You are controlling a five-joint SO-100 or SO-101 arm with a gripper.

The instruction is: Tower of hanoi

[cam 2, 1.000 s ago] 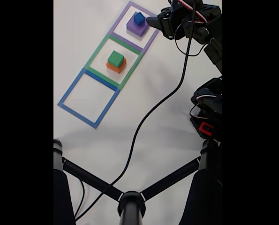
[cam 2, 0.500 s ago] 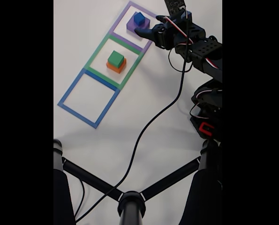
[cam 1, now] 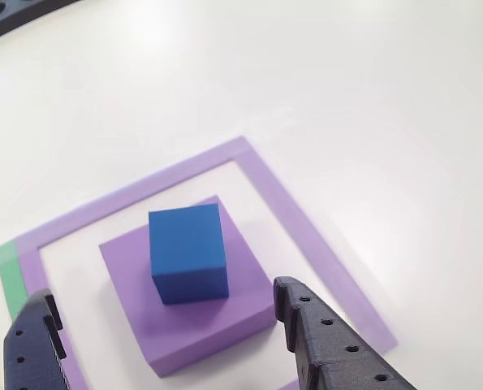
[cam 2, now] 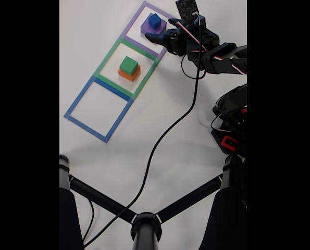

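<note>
Tool (cam 1: 164, 325) hanging spread apart beside blue cube (cam 1: 187, 252) atop purple cube (cam 1: 192, 325); likely needing to close in and grip blue.

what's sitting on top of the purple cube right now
The small dark blue cube sits on the purple cube, apart from the open gripper. The purple top under the blue cube is covered, so nothing can be told there.

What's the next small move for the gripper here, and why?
Probably ease forward and down until the open gripper straddles the small dark blue matte cube. That cube sits on the large flat purple cube inside the purple square outline, and the fingers are short of it, nothing held.
</note>
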